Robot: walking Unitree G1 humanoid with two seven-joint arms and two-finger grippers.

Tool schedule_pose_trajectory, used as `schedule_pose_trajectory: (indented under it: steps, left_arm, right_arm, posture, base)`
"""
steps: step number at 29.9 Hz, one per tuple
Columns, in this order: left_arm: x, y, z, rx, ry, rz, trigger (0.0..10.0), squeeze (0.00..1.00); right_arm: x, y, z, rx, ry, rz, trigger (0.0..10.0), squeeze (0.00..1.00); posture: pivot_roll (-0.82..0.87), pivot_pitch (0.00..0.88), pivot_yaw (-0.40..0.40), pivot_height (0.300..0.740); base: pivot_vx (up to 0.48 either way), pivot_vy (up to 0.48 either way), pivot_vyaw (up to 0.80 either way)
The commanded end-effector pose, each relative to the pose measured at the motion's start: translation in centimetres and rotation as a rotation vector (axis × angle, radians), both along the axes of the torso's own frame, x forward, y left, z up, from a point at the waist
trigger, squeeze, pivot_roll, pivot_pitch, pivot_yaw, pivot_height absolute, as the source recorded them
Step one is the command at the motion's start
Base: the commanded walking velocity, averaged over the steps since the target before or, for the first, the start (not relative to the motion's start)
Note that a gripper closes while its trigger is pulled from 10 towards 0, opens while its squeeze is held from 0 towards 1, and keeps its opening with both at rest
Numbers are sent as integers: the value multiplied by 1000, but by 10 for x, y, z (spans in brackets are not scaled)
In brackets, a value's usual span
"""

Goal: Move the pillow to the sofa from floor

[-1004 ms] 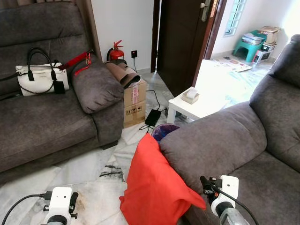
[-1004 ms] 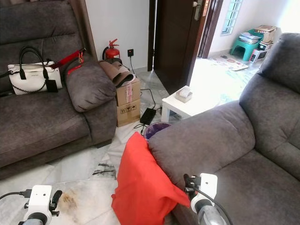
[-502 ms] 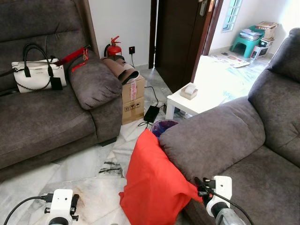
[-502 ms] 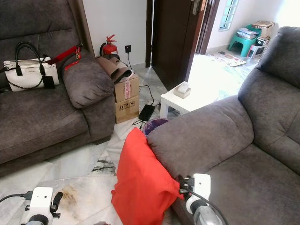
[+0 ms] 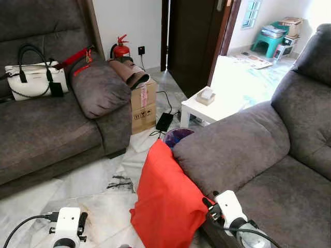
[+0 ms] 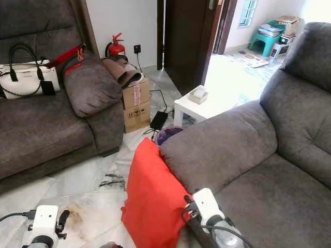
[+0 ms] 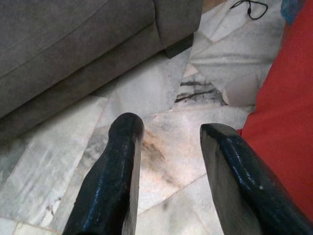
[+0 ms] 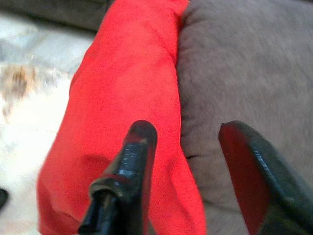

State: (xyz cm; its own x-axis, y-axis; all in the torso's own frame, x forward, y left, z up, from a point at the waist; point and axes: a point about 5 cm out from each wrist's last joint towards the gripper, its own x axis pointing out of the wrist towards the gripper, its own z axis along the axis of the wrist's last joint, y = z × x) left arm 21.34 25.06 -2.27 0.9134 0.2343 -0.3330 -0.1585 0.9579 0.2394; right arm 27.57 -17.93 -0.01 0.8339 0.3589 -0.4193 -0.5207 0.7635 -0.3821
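Since a second ago the right tool (image 8: 183, 147) has swung in toward the red pillow (image 5: 168, 201) — its wrist view shows spread fingers, one over the red fabric, one over the sofa arm (image 5: 232, 150). From the head, the pillow stands on the marble floor (image 5: 88, 186), leaning against that arm. Left tool (image 7: 171, 152) hangs spread above the floor's brown stain. Beyond: a second sofa (image 5: 46, 129), white handbag (image 5: 33, 80), fire extinguisher (image 5: 120, 49), cardboard box (image 5: 143, 103) — label unreadable.

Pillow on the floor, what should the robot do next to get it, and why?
Probably ease the right gripper forward and close on the red pillow's edge: its fingers are open, one over the pillow, one over the sofa arm it leans against.
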Motion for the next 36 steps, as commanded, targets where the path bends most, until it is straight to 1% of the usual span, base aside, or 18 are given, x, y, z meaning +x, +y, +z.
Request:
schedule_pose_trajectory:
  steps: [1,3,6,7,9,14,18,22,23,26,27,29,33,36]
  left_arm:
    - [-3,3,0,19,8,-3,10000,0]
    - [-3,4,0,21,7,-5,10000,0]
    - [-2,5,2,24,3,-8,10000,0]
    - [-2,5,2,27,1,-12,10000,0]
    - [-1,5,3,29,-3,-19,10000,0]
    - [0,3,6,31,-24,-32,10000,0]
    - [-2,4,9,36,-38,-39,10000,0]
    - [-5,5,9,44,-39,-43,10000,0]
    - [-6,6,10,50,-39,-47,10000,0]
    - [-8,7,11,50,-42,-48,10000,0]
    - [-8,9,13,54,-48,-49,10000,0]
    - [-8,9,14,55,-51,-49,10000,0]
    - [-10,13,21,71,-72,-51,10000,0]
    - [-13,13,26,83,-89,-56,10000,0]
  right_arm:
    - [1,3,1,-41,-15,42,10000,1000]
    - [-1,2,-2,-60,-2,39,10000,1000]
    - [-4,1,-9,-142,31,45,10000,1000]
    - [-6,0,-12,-192,45,53,10000,1000]
    - [-8,-1,-17,-255,60,59,10000,1000]
    - [-7,1,-17,-257,58,21,10000,1000]
    - [-2,4,-15,-272,27,-2,10000,1000]
    - [-1,7,-15,-279,35,-8,10000,1000]
    - [-1,8,-16,-304,40,-9,10000,647]
    - [-1,10,-17,-301,42,-9,10000,651]
    - [-1,13,-18,-311,53,4,10000,0]
    - [-2,14,-19,-317,57,10,10000,0]
    - [3,17,-16,-333,43,-5,10000,0]
    - [7,21,-13,-343,12,-4,10000,0]
  posture:
    - [139,91,-1,636]
    - [139,93,3,636]
    - [141,99,5,636]
    - [143,112,6,636]
    - [144,118,6,636]
    - [156,138,9,636]
    - [169,153,9,636]
    - [177,163,15,636]
    - [181,166,16,636]
    - [196,172,21,636]
    - [204,177,23,636]
    - [206,178,24,636]
    - [233,191,31,636]
    - [249,205,33,636]
  base:
    - [0,0,0]
    - [0,0,0]
    - [0,0,0]
    - [0,0,0]
    - [0,0,0]
    - [0,0,0]
    - [0,0,0]
    - [0,0,0]
    - [0,0,0]
    - [0,0,0]
    - [0,0,0]
    - [0,0,0]
    - [0,0,0]
    - [0,0,0]
